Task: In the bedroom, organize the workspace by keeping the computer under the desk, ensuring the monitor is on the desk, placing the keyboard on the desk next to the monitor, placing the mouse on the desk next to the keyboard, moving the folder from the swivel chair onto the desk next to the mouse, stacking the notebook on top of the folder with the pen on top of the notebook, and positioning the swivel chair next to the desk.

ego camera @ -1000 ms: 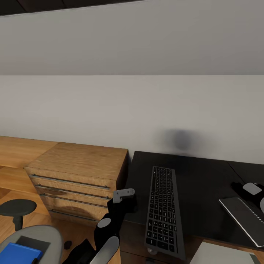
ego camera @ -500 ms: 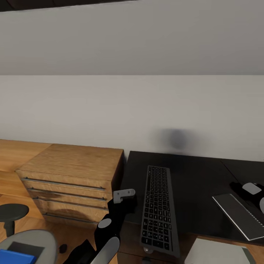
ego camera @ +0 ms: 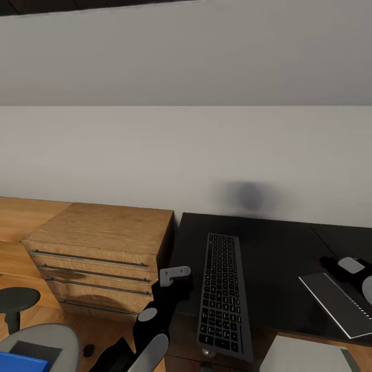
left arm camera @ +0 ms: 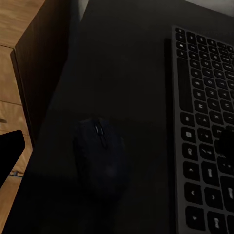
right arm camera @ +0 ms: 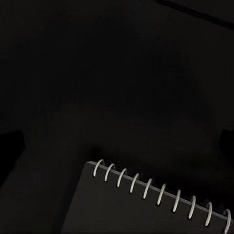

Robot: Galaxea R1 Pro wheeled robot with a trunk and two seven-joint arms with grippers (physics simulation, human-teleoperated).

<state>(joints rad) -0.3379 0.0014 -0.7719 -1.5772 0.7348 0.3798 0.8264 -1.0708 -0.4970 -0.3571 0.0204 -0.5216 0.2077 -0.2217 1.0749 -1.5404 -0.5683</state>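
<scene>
Left arm (ego camera: 155,320) raised beside keyboard (ego camera: 223,294), above mouse (left arm camera: 101,158).

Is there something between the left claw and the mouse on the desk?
Nothing visible. In the left wrist view the mouse lies bare on the dark desk, beside the keyboard, with open space above it.

home workspace, simulated | black tabletop (ego camera: 279,248) with keyboard (ego camera: 223,294), mouse (left arm camera: 100,158), notebook (right arm camera: 156,207) | wood drawer unit (ego camera: 98,258) | swivel chair (ego camera: 39,343) | plain wall (ego camera: 186,155)
</scene>
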